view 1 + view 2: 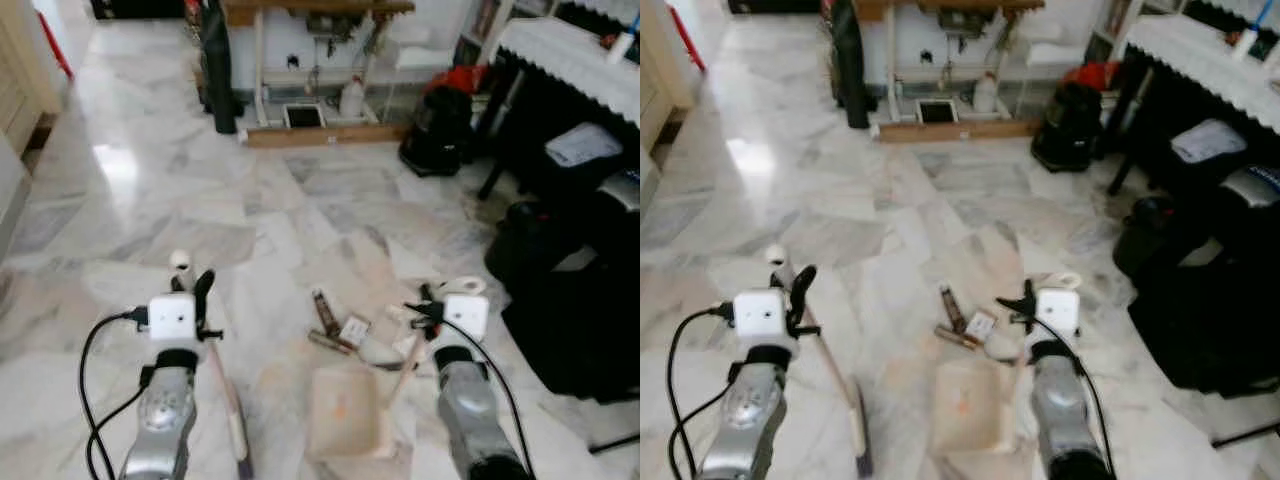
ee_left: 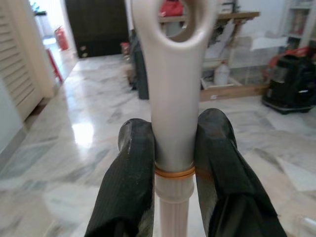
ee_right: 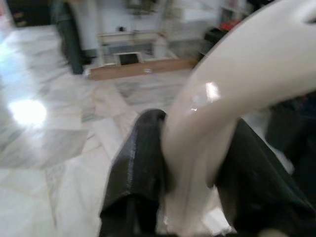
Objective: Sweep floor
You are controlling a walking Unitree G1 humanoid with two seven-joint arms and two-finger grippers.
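My left gripper is shut on the white handle of a broom. The broom's stick slants down toward the floor at my feet. The left wrist view shows both black fingers pressed against the handle just below its hanging loop. My right gripper is shut on the cream handle of a dustpan. The pan rests on the marble floor between my arms. Litter lies just beyond the pan's far edge: a brown tube, a small card and pale scraps.
Black bags stand close on the right. Behind them is a table with a white lace cloth. A black vacuum cleaner and a wooden workbench are at the back. Open marble floor stretches ahead to the left.
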